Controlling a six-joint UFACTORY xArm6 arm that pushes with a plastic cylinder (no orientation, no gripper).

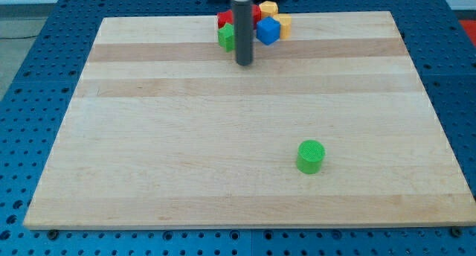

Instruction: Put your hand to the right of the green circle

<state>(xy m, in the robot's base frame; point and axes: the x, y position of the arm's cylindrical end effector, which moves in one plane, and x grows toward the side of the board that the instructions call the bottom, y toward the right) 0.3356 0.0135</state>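
Note:
The green circle (311, 156), a short green cylinder, stands alone on the wooden board (149, 152) at the view's lower right of centre. My tip (244, 63) is on the board near the view's top centre, far up and to the left of the green circle. The dark rod rises from the tip and partly hides a cluster of blocks behind it.
A cluster of blocks sits at the view's top centre: a green block (225, 37) left of the rod, a red block (224, 19) above it, a blue cube (268, 30) right of the rod, and yellow blocks (282, 24) beside the blue one.

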